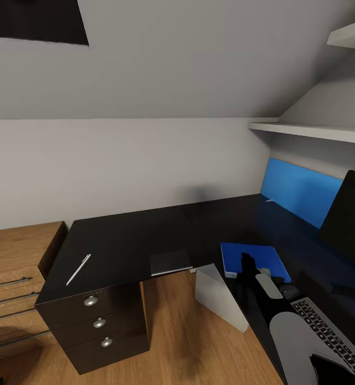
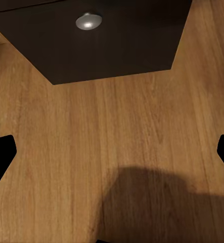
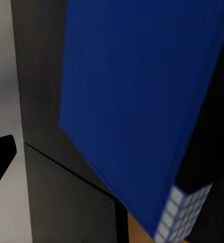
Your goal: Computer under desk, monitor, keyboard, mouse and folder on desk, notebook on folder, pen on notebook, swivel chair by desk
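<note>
So the monitor (image 1: pixel 350 222) and keyboard (image 1: pixel 331 337) are both cut off at the frame edge, and the mouse (image 1: pixel 289 291) is half hidden behind the right arm. Right tool (image 1: pixel 248 266) sits over the blue folder (image 1: pixel 255 259), which lies flat on the bench (image 1: pixel 129 240); can't tell if it's open or closed. Left tool (image 2: pixel 112 152) is spread open over the wooden floor (image 2: pixel 112 131), holding nothing. Notebook (image 1: pixel 170 262) is at the bench's front edge, pen (image 1: pixel 78 269) well off to the left above the drawers (image 1: pixel 99 322).
</note>
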`<state>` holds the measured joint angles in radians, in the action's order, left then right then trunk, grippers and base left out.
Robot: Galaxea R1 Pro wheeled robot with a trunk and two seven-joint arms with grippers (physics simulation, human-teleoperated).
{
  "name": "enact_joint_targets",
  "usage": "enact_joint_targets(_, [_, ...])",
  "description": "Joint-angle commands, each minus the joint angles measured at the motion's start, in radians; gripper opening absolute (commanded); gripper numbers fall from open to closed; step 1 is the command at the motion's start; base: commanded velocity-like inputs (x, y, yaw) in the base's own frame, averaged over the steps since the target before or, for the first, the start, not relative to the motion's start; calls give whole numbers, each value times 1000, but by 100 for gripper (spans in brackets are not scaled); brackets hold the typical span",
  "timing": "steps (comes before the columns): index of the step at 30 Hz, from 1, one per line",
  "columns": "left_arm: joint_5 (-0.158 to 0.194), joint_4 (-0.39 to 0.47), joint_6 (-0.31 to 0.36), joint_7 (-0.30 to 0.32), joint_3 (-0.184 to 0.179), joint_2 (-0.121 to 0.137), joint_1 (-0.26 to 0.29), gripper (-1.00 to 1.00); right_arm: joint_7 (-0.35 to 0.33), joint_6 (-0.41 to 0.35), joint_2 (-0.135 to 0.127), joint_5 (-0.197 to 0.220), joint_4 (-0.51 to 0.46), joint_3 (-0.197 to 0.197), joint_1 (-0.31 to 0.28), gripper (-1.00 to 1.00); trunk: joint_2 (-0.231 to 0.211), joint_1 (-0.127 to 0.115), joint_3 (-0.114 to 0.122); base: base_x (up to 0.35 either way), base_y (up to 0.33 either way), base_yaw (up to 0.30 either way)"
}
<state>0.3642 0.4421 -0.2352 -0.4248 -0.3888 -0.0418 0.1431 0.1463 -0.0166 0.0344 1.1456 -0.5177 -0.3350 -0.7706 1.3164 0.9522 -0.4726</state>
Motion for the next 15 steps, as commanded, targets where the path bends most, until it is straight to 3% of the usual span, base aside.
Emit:
enact_joint_targets(1, [10,0,-5,-6,-8,1,1,100,4,-2,1,8,-2,-4,0,100,1,0,-1,0,0,0])
enact_joint_targets(9, [10,0,-5,-6,-8,0,1,100,4,-2,1,8,-2,-4,0,100,1,0,-1,-126,0,0])
enact_joint_targets(15, [10,0,-5,-6,-8,0,1,100,3,-1,1,8,-2,-4,1,100,1,0,-1,-24,0,0])
